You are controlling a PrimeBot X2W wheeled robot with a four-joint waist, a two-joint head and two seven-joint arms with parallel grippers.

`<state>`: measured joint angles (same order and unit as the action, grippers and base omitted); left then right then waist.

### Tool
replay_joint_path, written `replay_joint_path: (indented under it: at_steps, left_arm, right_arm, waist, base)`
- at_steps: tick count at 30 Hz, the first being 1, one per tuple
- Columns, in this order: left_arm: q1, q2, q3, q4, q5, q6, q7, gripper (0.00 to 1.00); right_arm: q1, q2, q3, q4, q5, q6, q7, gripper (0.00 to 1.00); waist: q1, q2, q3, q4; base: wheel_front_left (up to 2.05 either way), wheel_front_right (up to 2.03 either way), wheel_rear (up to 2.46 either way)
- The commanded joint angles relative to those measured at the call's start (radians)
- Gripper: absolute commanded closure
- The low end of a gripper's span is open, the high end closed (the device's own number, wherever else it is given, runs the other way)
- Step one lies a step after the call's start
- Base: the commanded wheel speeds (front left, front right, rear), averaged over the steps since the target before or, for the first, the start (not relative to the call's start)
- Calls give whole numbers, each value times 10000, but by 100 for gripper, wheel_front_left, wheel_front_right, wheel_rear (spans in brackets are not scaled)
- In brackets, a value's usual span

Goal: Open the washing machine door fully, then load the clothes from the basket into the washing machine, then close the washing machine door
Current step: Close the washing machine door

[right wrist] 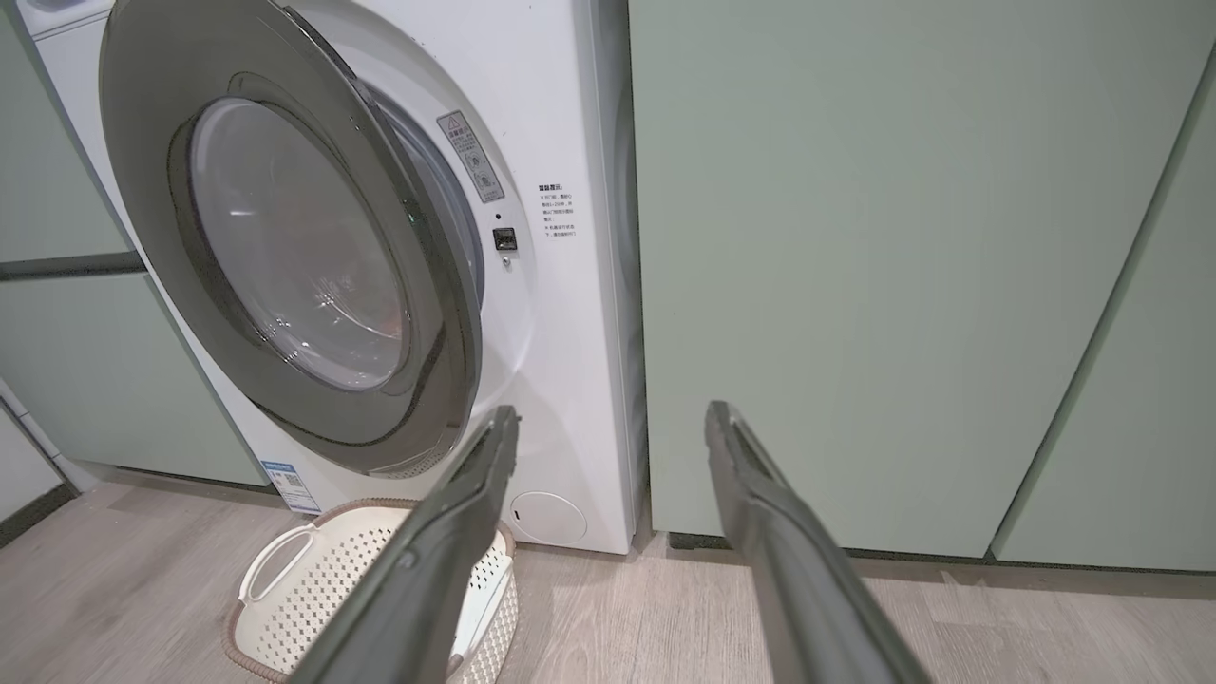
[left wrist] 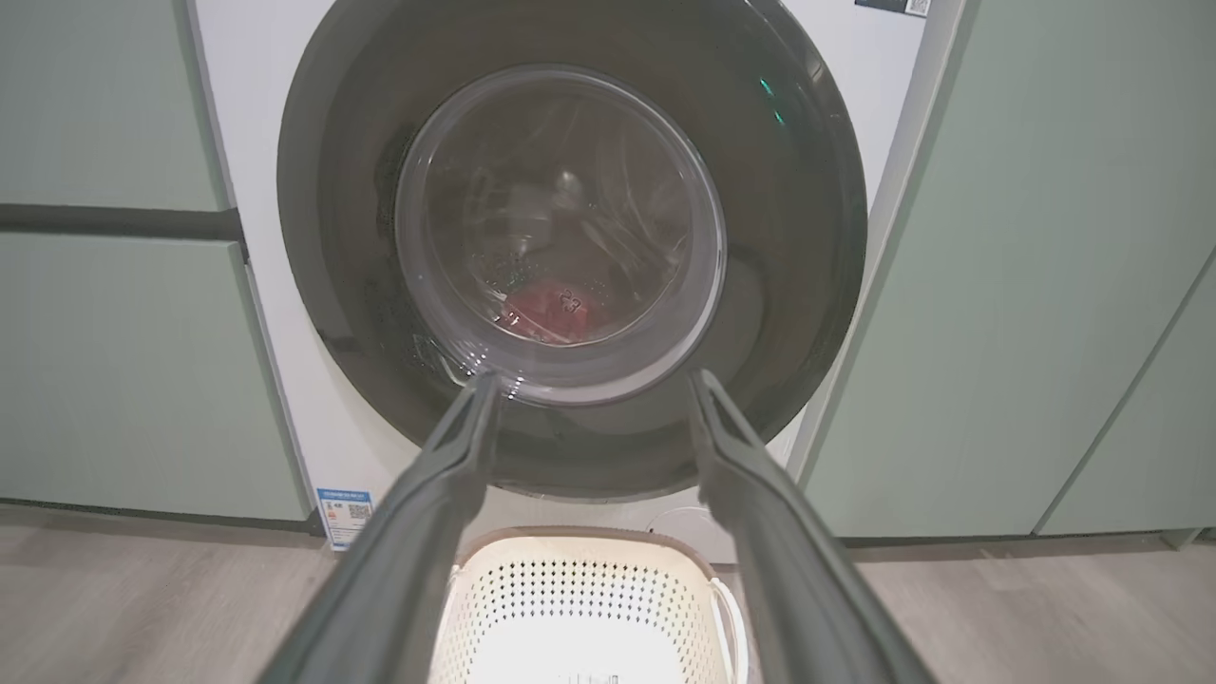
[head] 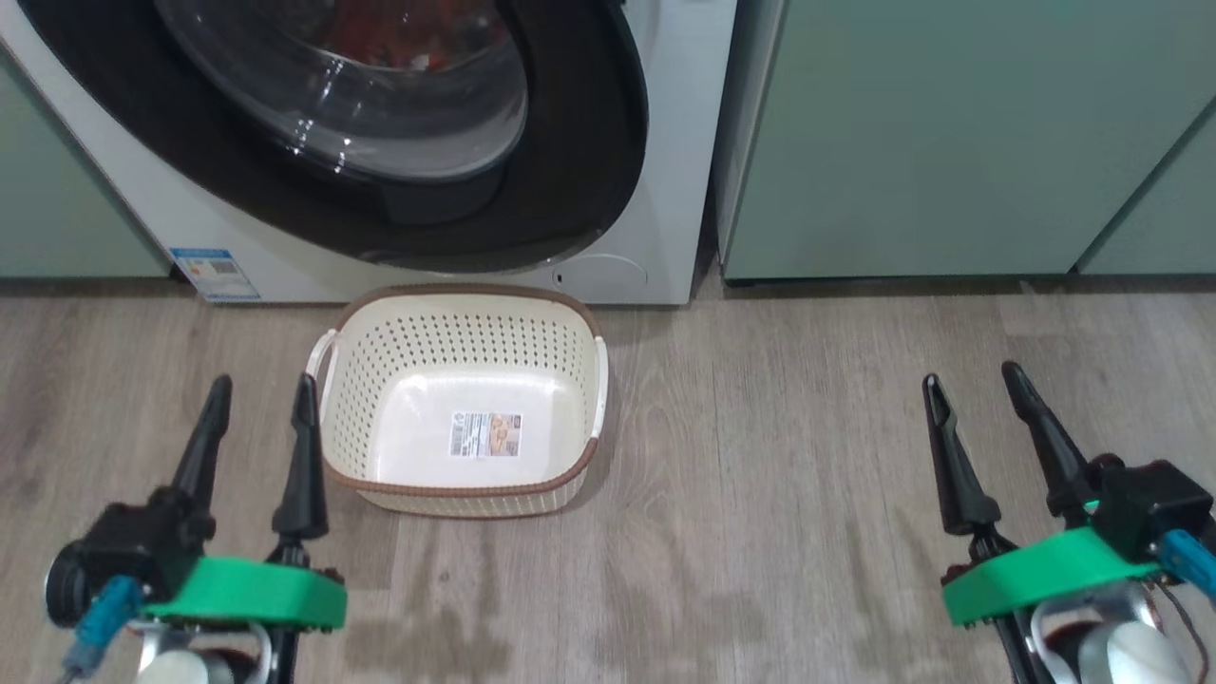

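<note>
**Surfaces, laundry corner**

Washing machine door (head: 598, 142): glossy black ring, clear glass bowl with reflections. Washing machine (head: 679, 190) casing: smooth white, slight sheen. Basket (head: 456, 328): cream perforated plastic, smooth; brown woven-look rim; paper label (head: 485, 433) on its floor. Floor (head: 760, 494): grey wood-grain, matt. Cabinets (head: 950, 142): pale green, smooth, matt.

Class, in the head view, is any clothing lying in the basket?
No, the basket holds nothing but the label on its bare floor.
</note>
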<state>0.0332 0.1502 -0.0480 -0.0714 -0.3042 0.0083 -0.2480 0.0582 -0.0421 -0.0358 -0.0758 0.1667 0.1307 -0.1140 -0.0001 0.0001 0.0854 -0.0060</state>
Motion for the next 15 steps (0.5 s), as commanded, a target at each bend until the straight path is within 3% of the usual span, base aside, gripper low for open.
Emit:
replay_joint_path:
  at_steps: [1, 15]
  left_arm:
    - [-242, 249, 258, -254, 226, 126, -115, 0]
    - [362, 335, -49, 157, 1053, 518, -130, 0]
  right_arm:
    - [-100, -81, 164, -367, -34, 0, 39, 0]
    - [482, -81, 13, -305, 18, 0, 179, 0]
  waist:
    - [1, -1, -108, 10]
    - [1, -1, -659, -60]
  base:
    - [0, 0, 0]
    - [0, 0, 0]
